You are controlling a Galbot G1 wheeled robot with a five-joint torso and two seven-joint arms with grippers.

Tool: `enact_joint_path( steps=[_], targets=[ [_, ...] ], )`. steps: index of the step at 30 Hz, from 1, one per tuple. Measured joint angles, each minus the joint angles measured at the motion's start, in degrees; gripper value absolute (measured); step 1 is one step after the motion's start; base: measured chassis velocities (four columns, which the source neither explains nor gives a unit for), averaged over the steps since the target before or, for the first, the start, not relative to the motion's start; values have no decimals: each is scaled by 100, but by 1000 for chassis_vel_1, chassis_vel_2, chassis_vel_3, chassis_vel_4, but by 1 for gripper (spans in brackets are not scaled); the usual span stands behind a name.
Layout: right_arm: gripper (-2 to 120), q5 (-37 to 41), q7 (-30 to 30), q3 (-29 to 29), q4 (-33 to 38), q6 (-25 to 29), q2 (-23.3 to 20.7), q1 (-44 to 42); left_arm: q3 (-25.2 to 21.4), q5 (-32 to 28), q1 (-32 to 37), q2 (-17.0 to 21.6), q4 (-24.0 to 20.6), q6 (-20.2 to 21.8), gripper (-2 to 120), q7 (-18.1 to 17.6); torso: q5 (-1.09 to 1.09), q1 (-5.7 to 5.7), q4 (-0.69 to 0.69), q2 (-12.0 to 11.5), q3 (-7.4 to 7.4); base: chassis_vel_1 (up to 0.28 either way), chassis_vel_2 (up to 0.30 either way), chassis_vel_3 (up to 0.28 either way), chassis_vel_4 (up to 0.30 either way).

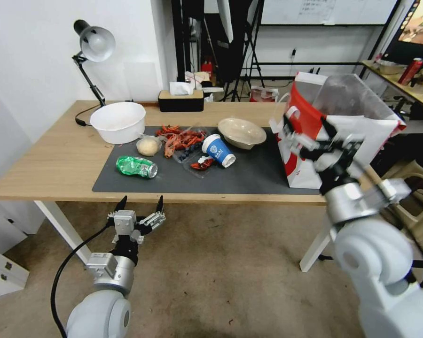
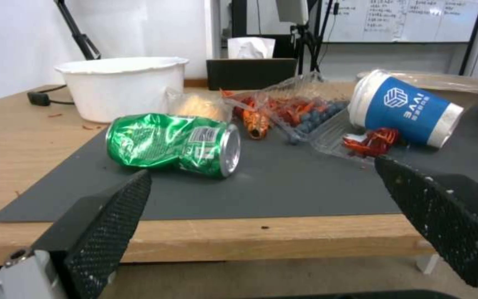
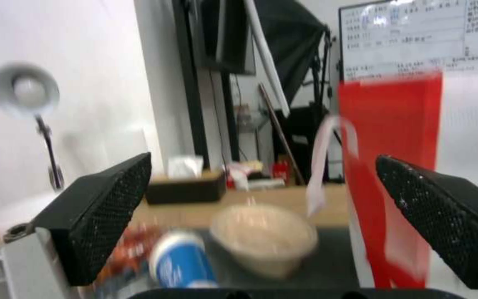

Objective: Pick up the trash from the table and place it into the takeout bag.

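Crushed green can (image 1: 137, 166), blue paper cup (image 1: 219, 150) and beige bowl (image 1: 242, 133) are lying on the table (image 1: 56, 159) mat, none visibly bagged. Takeout bag (image 1: 310, 141) is standing at the mat's right end. Left gripper (image 1: 141, 205), jaws spread and empty, is hovering just off the table's near edge, above table height; right gripper (image 1: 310, 129), jaws spread, is hanging before the bag.

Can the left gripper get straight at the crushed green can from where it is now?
Probably yes. The left gripper is open off the table's near edge, and the crushed green can lies on its side straight ahead on the mat, with bare mat between them.
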Motion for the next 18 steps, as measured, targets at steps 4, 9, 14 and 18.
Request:
enact_joint_path(
  steps=[4,9,14,18],
  targets=[
    [100,-735,221,-237,-171,295,69,-584,-1,-4,-2,-1,7,-22,100,1,0,-1,0,0,0,0,0,0,0],
    [100,-1169,490,-441,-452,622,160,-1026,-9,-10,-21,9,24,-31,100,2,0,-1,-1,1,0,0,0,0,0],
    [100,-1360,621,-583,-841,1105,237,-1322,-18,-15,-25,28,41,-44,100,2,1,0,0,0,1,0,0,0,0],
    [100,-1321,684,-662,-921,1166,261,-1352,-22,-16,-25,33,53,-60,100,1,0,0,0,0,1,0,0,0,0]
  ],
)
